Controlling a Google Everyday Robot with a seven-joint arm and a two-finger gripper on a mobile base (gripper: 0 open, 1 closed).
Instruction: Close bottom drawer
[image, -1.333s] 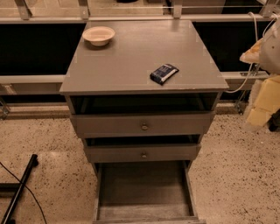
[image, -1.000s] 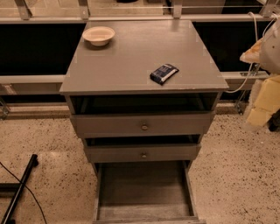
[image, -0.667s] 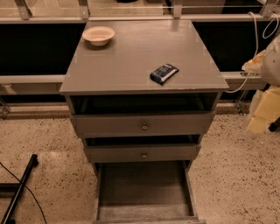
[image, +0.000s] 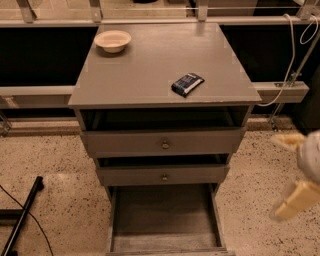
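The bottom drawer (image: 165, 220) of the grey wooden cabinet (image: 160, 75) is pulled far out toward me, its worn greyish floor showing and its front at the lower edge of the view. My gripper (image: 290, 175) is at the right edge, to the right of the cabinet and level with the middle drawer, apart from the bottom drawer. Its two pale fingers (image: 292, 200) stand spread apart with nothing between them.
The two upper drawers (image: 162, 145) with round knobs are slightly open. A small bowl (image: 113, 40) and a dark packet (image: 187, 83) lie on the cabinet top. A black bar (image: 22, 220) lies on the speckled floor at left. Cables (image: 290, 50) hang at right.
My gripper has moved down and slightly left along the right edge, from level with the cabinet top to level with the middle drawer. The drawers have not moved.
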